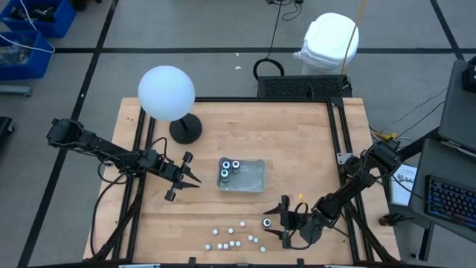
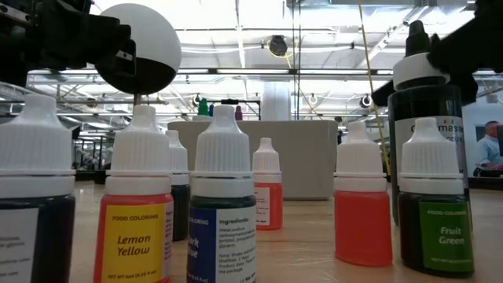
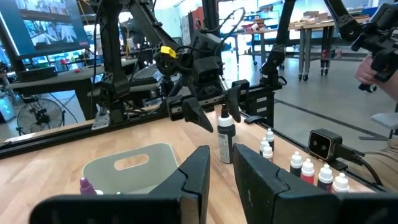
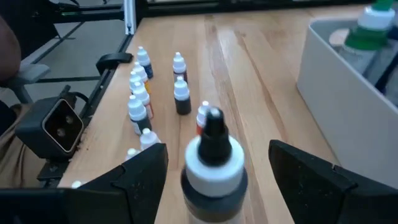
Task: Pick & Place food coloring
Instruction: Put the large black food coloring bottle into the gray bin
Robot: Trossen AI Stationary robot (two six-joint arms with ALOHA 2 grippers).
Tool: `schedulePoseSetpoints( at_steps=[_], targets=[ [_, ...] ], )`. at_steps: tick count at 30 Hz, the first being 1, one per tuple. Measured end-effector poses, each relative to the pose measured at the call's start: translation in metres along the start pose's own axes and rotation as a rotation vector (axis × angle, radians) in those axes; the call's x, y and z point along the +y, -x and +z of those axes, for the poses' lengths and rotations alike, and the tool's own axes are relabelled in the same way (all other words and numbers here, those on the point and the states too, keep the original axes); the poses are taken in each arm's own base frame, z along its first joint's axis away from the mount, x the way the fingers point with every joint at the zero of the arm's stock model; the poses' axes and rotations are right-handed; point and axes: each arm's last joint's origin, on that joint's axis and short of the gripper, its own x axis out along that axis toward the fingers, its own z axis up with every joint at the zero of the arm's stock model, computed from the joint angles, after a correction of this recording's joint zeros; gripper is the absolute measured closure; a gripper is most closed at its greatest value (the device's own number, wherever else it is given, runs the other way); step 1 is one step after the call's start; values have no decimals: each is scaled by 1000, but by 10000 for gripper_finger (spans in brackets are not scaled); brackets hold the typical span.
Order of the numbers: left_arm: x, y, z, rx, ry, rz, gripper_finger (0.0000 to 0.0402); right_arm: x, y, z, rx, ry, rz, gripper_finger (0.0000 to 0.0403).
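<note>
A tall dark food coloring bottle (image 4: 214,168) with a white collar and black tip stands upright on its base on the wood table, near the front edge (image 1: 267,222). My right gripper (image 1: 274,222) is open, one finger on each side of the bottle with a gap showing on both sides. Several tiny white-capped vials (image 1: 234,238) stand in a loose group just left of it. Three bottles (image 1: 229,170) stand in the grey tray (image 1: 253,179) at the table's middle. My left gripper (image 1: 195,181) hovers left of the tray, open by a narrow gap and holding nothing.
A lamp with a white globe (image 1: 166,93) and a dark round base (image 1: 184,130) stands at the far left of the table. A small camera block (image 4: 53,124) sits at the front edge beside the vials. Bare wood lies right of the tray.
</note>
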Motion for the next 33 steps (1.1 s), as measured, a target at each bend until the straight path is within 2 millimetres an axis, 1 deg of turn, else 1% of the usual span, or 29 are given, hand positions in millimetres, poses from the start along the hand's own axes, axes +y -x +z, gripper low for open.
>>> schedulePoseSetpoints(
  at_steps=[7, 10, 15, 25, 33],
  targets=[
    [0, 0, 0, 0, 0, 0, 325, -1, 0, -1, 6, -6, -7, 135],
    [0, 0, 0, 0, 0, 0, 325, -1, 0, -1, 8, -5, -8, 141],
    [0, 0, 0, 0, -1, 1, 325, -1, 0, -1, 8, -3, -8, 179],
    [0, 0, 0, 0, -1, 1, 325, 1, 0, 2, -15, 34, 4, 292],
    [0, 0, 0, 1, -1, 1, 325, 5, -2, 17, -113, 77, 37, 294]
  ],
)
